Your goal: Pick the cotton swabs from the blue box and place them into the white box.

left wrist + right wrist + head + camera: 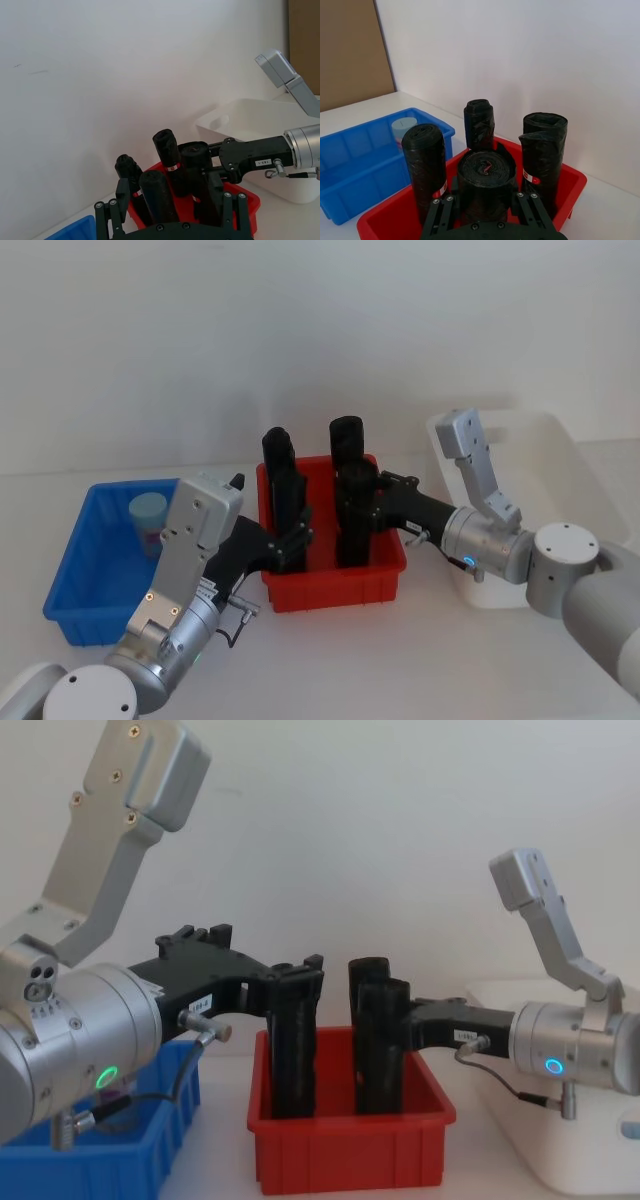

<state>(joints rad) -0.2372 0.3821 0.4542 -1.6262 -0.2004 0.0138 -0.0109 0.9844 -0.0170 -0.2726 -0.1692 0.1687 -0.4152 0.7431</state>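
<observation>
Table (400,660), white top, carries three bins in a row across the head view. White box (540,430) is biggest, on the robot's right, rounded corners; R arm's elbow hangs over it. In the chest view its wall (600,1160) sits low at the right edge.

Red bin (335,585) is in the middle, btwn the other two, just beside the white box. Blue box (90,580) is on the robot's left, near the red bin but w/ a gap btwn them.

Both arms reach into the red bin, not the blue one. Left claw (293,540) comes in from the blue-box side and is open around the front-left roll (290,510), fingers spread on either side of it; in the chest view the left claw (300,985) overlaps that roll near its top edge. Right claw (355,502) comes in from the white-box side and is clamped on the front-right roll (352,530); in the R wrist view that roll (485,175) sits snug btwn the two fingers (440,215).

Four black rolls stand upright in the red bin, two front, two back. Back-left roll (278,450) and back-right roll (346,435) stand free, tops above the rim.

Cotton swab jar (148,520), clear w/ pale blue lid, stands upright inside the blue box, toward its far end on the side nearer the red bin. No claw touches it. R wrist view has it (402,127) behind a black roll, still within the blue walls (365,165).
</observation>
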